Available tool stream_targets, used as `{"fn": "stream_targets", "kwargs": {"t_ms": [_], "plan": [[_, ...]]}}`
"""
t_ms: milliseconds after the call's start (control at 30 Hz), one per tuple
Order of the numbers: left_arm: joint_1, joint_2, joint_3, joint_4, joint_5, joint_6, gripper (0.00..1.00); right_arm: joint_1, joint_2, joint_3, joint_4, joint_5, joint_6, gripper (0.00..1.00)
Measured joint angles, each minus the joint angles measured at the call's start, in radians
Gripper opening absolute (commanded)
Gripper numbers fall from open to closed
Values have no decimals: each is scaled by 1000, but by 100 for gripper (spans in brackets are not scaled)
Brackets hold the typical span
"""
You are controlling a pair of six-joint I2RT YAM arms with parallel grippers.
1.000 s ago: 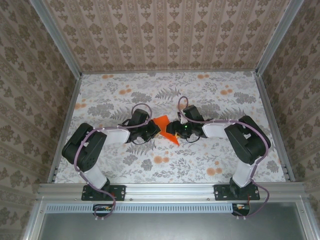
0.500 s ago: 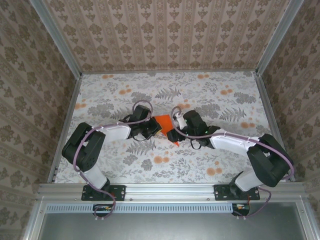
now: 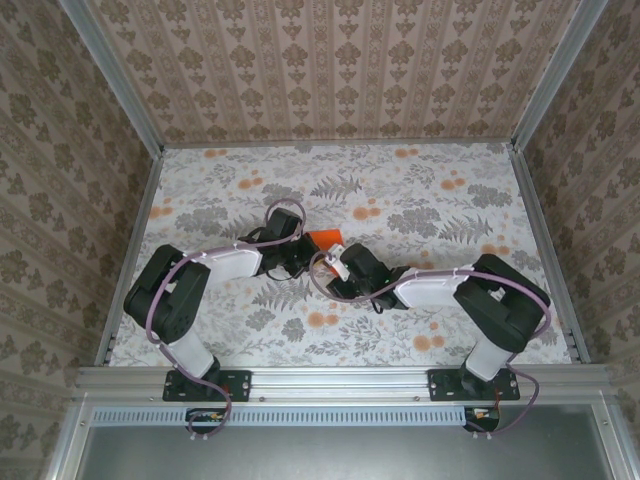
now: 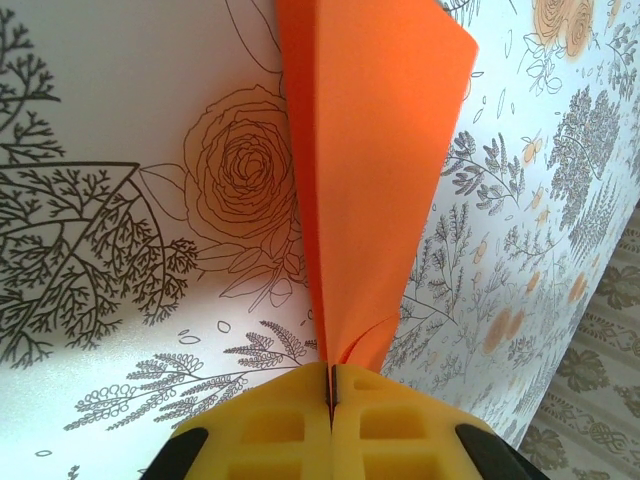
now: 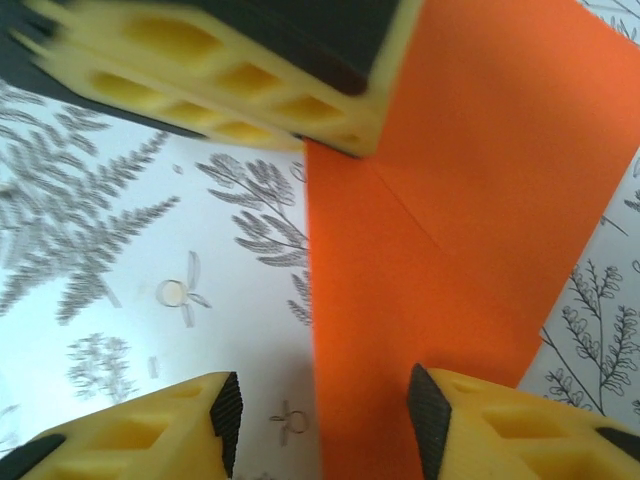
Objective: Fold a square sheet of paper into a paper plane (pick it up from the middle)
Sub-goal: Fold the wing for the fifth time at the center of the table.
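Note:
The bright orange sheet of paper (image 3: 326, 240) lies mid-table, folded into a tapering wedge like a paper plane, with a diagonal crease. My left gripper (image 3: 305, 256) is shut on its narrow end. In the left wrist view the yellow jaws (image 4: 330, 385) pinch the layers and the paper (image 4: 370, 150) fans out ahead of them. My right gripper (image 3: 333, 268) comes in from the near right and covers the paper's lower part. Its jaws (image 5: 325, 425) stand open astride the paper's (image 5: 470, 200) left edge. The left gripper's yellow fingers (image 5: 240, 70) cross the top of the right wrist view.
The floral tablecloth (image 3: 430, 200) covers the table, with patterned walls at the back and sides. An aluminium rail (image 3: 340, 380) runs along the near edge by the arm bases. Both wrists crowd the table's middle.
The right arm has swung left and nearer, sliding its gripper over the paper's lower part, and its jaws have narrowed somewhat. The left gripper keeps its hold in the same place.

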Motion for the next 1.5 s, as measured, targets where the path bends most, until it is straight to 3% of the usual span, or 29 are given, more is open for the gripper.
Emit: {"fn": "stream_targets", "kwargs": {"t_ms": [200,500,667,967,1067,1333,1500], "plan": [[0,0,0,0,0,0,7,5,31,0,48,41,-35,39],[0,0,6,-6,1,0,7,8,31,0,94,43,-64,36],[0,0,11,-7,3,0,9,8,44,0,101,43,-83,24],[3,10,11,-7,19,0,17,9,54,0,113,43,-94,10],[15,9,11,-7,27,0,24,9,53,0,113,42,-97,7],[111,-84,-4,-40,32,32,56,6,53,0,112,9,-67,4],[156,-185,-32,-64,14,67,65,-15,44,-3,111,-70,-2,4]]}}
